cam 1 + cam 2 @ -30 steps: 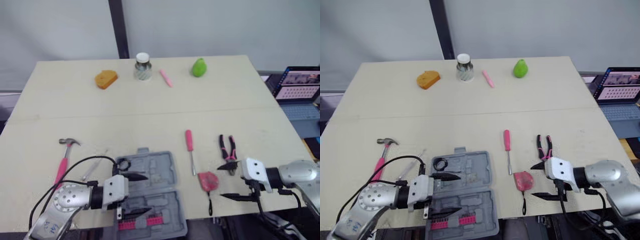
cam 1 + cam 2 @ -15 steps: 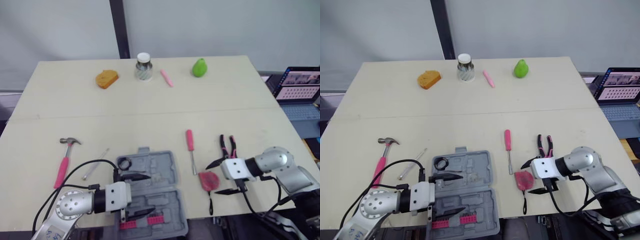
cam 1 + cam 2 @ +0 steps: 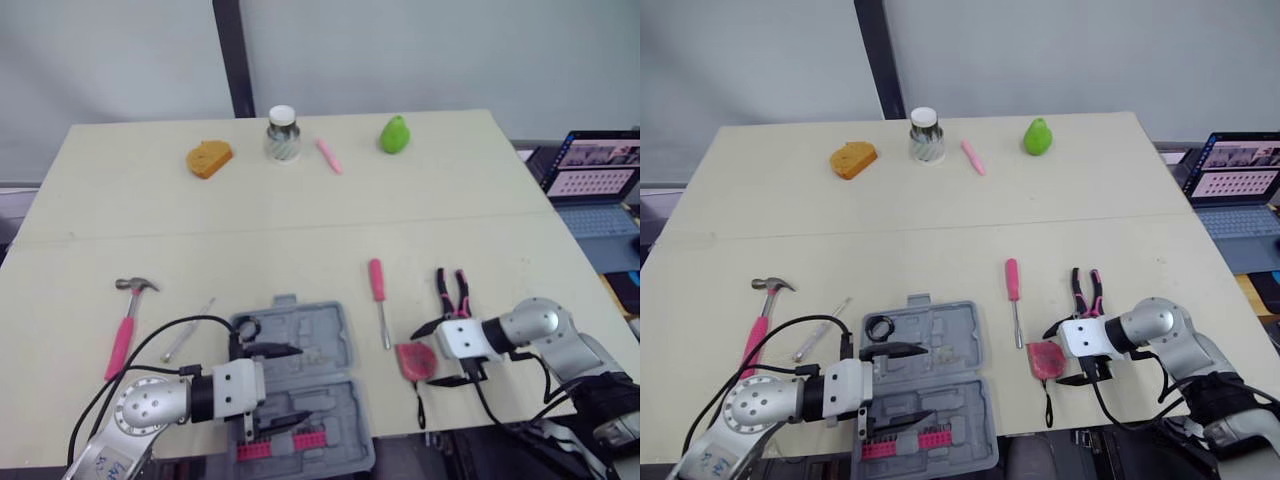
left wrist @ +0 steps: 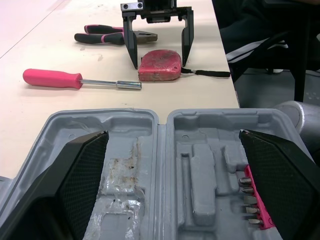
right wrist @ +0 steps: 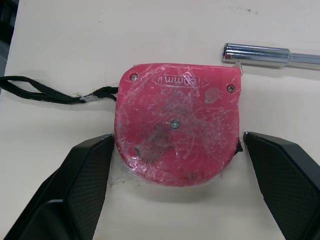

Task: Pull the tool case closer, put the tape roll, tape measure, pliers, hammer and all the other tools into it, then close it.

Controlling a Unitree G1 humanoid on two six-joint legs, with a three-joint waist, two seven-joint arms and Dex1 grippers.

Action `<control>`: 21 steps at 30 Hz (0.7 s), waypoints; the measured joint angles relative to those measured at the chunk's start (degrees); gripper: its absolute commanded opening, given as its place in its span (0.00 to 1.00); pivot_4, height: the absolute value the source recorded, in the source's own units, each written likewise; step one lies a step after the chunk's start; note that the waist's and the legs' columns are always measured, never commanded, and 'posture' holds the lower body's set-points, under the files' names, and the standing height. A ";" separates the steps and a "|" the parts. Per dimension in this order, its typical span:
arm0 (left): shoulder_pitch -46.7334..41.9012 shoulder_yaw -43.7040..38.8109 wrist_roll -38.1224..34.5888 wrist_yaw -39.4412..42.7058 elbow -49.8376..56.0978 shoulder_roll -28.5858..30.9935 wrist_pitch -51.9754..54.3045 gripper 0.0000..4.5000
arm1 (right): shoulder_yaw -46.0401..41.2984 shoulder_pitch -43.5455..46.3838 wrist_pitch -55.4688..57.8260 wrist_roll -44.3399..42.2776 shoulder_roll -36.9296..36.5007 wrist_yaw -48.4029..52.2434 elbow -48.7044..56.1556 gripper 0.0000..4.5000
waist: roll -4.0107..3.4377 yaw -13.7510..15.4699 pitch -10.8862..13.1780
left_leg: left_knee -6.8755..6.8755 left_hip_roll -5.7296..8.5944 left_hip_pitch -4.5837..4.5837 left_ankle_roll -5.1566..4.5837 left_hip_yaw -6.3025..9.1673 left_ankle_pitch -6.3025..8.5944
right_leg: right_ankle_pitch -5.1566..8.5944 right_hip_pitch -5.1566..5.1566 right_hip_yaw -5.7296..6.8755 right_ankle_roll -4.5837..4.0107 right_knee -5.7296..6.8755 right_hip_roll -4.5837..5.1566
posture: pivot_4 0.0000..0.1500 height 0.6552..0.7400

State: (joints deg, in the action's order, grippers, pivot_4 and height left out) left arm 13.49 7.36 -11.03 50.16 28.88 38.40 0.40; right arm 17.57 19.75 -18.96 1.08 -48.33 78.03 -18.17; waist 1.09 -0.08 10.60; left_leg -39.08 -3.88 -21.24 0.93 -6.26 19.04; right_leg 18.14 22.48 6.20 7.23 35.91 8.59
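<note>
The grey tool case (image 3: 310,340) lies open at the table's front edge, pink bits (image 4: 252,197) in its near half and a black tape roll (image 3: 247,326) in its far left corner. My left gripper (image 3: 300,385) is open just above the case. To the case's right lies the red tape measure (image 5: 177,122). My right gripper (image 3: 424,358) is open, one finger on each side of the tape measure. Pink-handled pliers (image 3: 455,293) and a pink screwdriver (image 3: 379,298) lie just beyond it. The pink hammer (image 3: 127,322) and a thin silver tool (image 3: 190,328) lie left of the case.
Along the table's far edge stand an orange piece (image 3: 210,158), a capped jar (image 3: 283,135), a pink marker (image 3: 329,155) and a green pear (image 3: 395,133). A laptop (image 3: 600,170) sits off the table to the right. The tape measure's black strap (image 3: 419,408) reaches the front edge.
My right gripper has moved left and now brackets the tape measure. The left gripper stays open over the case, barely shifted.
</note>
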 measured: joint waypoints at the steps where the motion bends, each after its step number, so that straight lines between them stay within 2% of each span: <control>1: -0.02 0.01 0.00 0.00 0.00 0.00 0.16 1.00 | -0.01 -0.01 -0.16 -0.06 0.03 0.00 -0.12 0.79 | 0.00 -0.01 0.00 | 0.00 0.00 0.00 0.00 0.00 0.00 | 0.00 0.00 0.00 0.00 0.00 0.00 | 1.00 1.00; 15: -1.28 1.12 0.08 0.02 0.00 0.00 0.75 1.00 | -0.62 -0.99 -1.29 -0.82 0.05 -0.77 -0.48 0.79 | 0.00 -0.02 0.00 | 0.00 -0.01 0.01 0.02 0.00 0.02 | 0.00 0.00 0.00 0.00 0.00 0.00 | 1.00 1.00; 16: -1.34 1.25 0.13 0.02 -0.02 0.00 0.69 1.00 | -0.63 -0.99 -1.26 -0.83 0.05 -0.82 -0.49 0.92 | 0.00 -0.02 0.00 | 0.00 -0.01 0.01 0.01 0.00 0.01 | 0.00 0.00 0.00 0.00 0.00 0.00 | 1.00 1.00; 17: -1.42 1.40 0.14 0.02 -0.02 0.00 0.62 1.00 | -0.79 -0.99 -1.17 -0.84 0.05 -1.11 -0.49 0.98 | 0.00 0.00 0.00 | 0.00 -0.01 0.01 0.01 0.00 0.01 | 0.00 0.00 0.00 0.00 0.00 0.00 | 1.00 1.00; 21: -1.45 1.70 0.15 0.01 -0.04 0.00 0.30 1.00 | -1.00 -1.32 -0.94 -1.22 0.05 -1.15 -0.56 0.99 | 0.00 0.03 0.00 | 0.00 -0.01 0.00 0.01 0.00 0.02 | 0.00 0.00 0.00 0.00 -0.01 0.00 | 1.00 1.00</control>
State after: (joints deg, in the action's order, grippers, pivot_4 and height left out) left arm 12.04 9.06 -10.88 50.17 28.85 38.40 0.70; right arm 16.56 18.43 -19.90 -0.14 -48.27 76.88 -18.73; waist 1.09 -0.05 10.60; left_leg -39.08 -3.90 -21.24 0.94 -6.26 19.06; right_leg 18.14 22.48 6.20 7.23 35.90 8.58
